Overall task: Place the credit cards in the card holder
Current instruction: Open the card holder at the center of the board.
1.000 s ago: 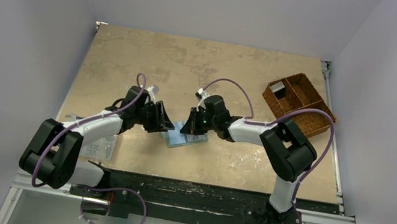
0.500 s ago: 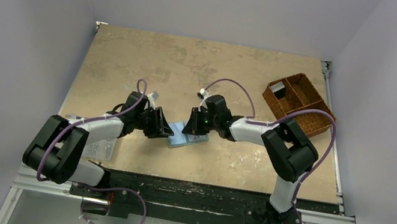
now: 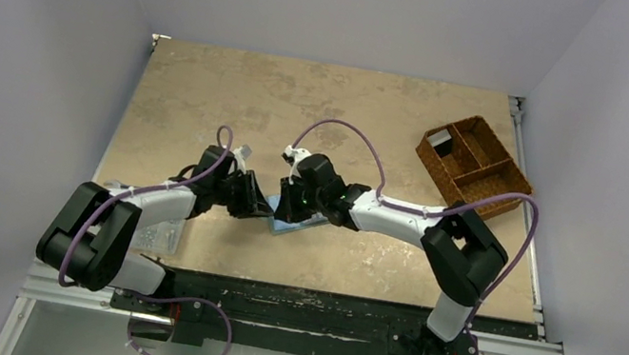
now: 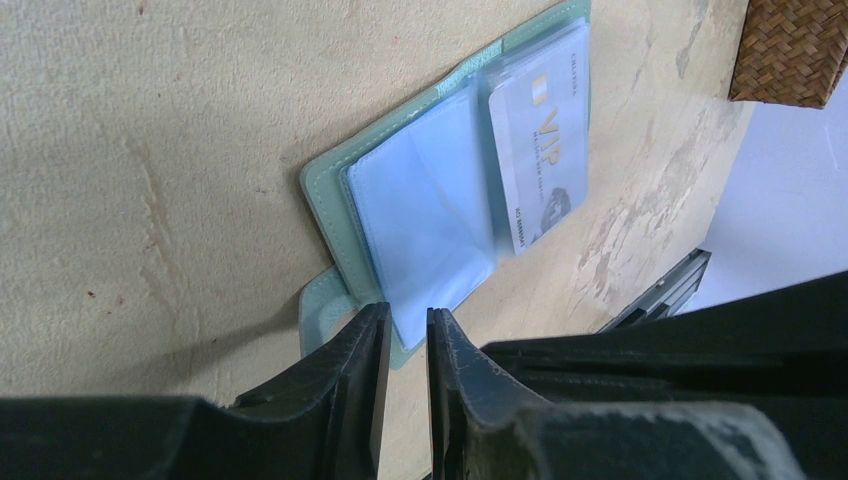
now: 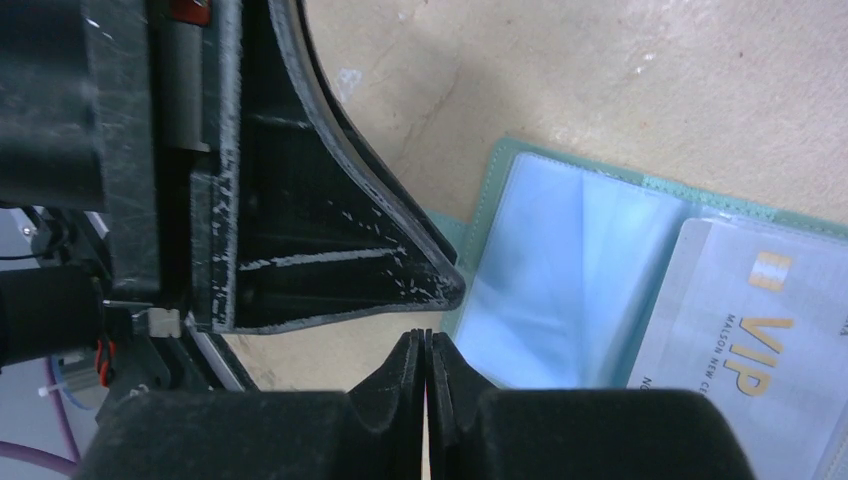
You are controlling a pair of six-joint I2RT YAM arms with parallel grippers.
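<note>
The card holder lies open on the table, with a pale blue-green cover and clear pockets. In the left wrist view a silver VIP credit card sits in a pocket on its far half. The near pockets look empty. My left gripper has its jaws a narrow gap apart at the holder's near corner, by the snap tab, with nothing clamped. In the top view it is at the holder's left edge. My right gripper is shut and empty, low over the holder's left edge, close to the left fingers. No other card shows.
A brown woven divided basket stands at the far right, with a small dark thing in one compartment. A clear plastic box sits near the left arm's base. The metal front rail runs in front of the holder.
My right gripper has moved slightly left over the holder toward the left gripper. My left gripper dropped slightly toward the holder's left edge early on and then stayed. The holder has stayed put.
</note>
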